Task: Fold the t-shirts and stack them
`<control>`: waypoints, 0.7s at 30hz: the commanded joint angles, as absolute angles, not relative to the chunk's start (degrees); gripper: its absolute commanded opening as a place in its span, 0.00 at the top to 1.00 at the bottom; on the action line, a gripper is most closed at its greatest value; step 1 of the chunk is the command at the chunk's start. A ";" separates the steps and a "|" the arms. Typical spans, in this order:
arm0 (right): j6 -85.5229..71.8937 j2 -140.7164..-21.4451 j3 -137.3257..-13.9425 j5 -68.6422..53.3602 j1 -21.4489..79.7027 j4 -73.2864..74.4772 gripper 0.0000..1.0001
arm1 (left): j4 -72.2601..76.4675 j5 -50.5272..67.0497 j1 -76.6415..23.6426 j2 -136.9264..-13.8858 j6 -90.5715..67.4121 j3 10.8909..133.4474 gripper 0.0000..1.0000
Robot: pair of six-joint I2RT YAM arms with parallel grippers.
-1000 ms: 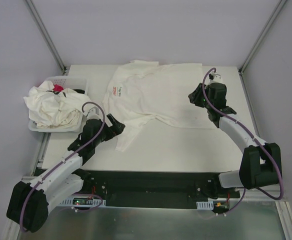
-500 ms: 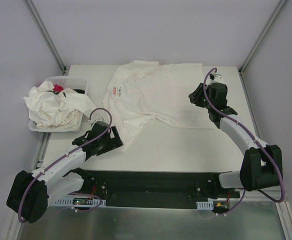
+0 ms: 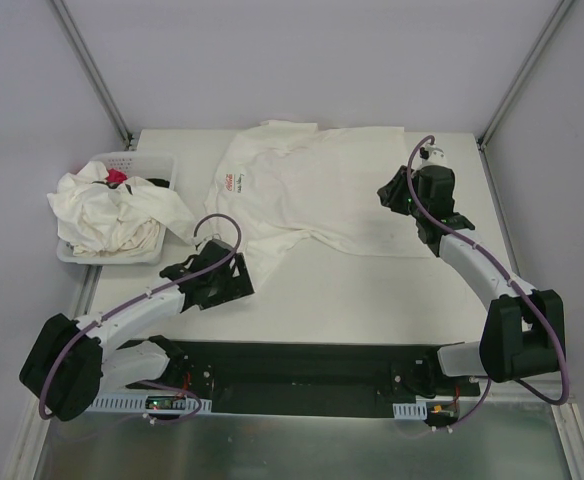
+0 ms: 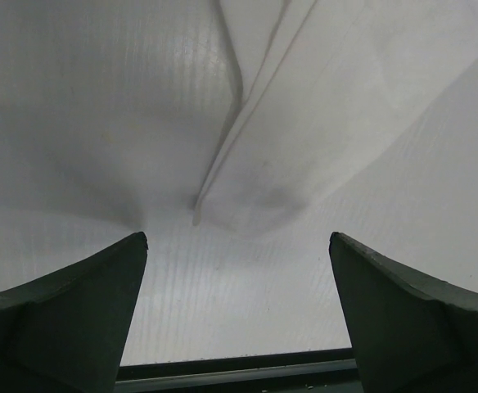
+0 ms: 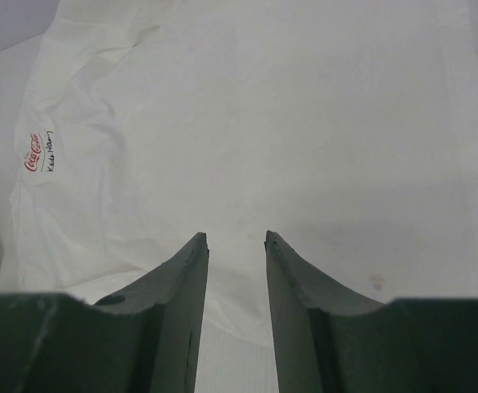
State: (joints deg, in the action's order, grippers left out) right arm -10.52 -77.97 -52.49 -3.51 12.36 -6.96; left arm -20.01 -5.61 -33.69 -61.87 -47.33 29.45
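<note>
My left gripper (image 4: 237, 236) sits low at the near left corner of the shirt (image 3: 312, 190). Its jaws are released wide and hold nothing, and the folded corner lies just ahead of the fingertips. The shirt lies spread on the table (image 3: 372, 290), with a red logo (image 3: 234, 181) toward its left. My right gripper (image 5: 236, 235) hangs over the shirt's right part, jaws narrowly apart, gripping nothing. Left of the shirt, a heap (image 3: 102, 212) of more shirts spills from a basket (image 3: 144, 160).
</note>
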 commanded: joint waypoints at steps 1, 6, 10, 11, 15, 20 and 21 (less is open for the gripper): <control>-11.51 -76.99 -52.91 -3.34 12.22 -8.44 0.64 | -19.60 -8.61 -35.41 -64.42 -48.08 33.22 0.09; -10.99 -76.47 -52.56 -2.81 12.22 -8.35 0.66 | -18.28 -8.88 -36.12 -66.00 -47.90 33.92 0.25; -10.90 -76.29 -52.56 -2.72 12.13 -8.17 0.67 | -17.93 -9.32 -36.39 -66.01 -48.34 33.84 0.56; -10.81 -76.38 -52.56 -2.72 12.04 -8.17 0.67 | -17.93 -9.32 -36.39 -65.92 -48.43 33.75 0.61; -10.81 -76.11 -52.56 -2.73 11.87 -8.17 0.66 | -18.10 -8.53 -36.47 -65.48 -49.04 33.05 0.62; -10.63 -75.50 -52.30 -2.73 11.60 -8.00 0.66 | -19.15 -8.17 -36.47 -63.29 -49.83 31.29 0.53; -10.72 -75.32 -52.12 -2.64 11.60 -8.00 0.66 | -19.68 -8.61 -36.39 -62.85 -50.01 31.03 0.44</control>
State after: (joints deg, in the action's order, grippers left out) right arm -10.48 -77.93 -52.49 -3.40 12.08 -6.96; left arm -18.24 -7.68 -35.70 -65.43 -48.77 31.99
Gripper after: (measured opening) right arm 0.336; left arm 0.462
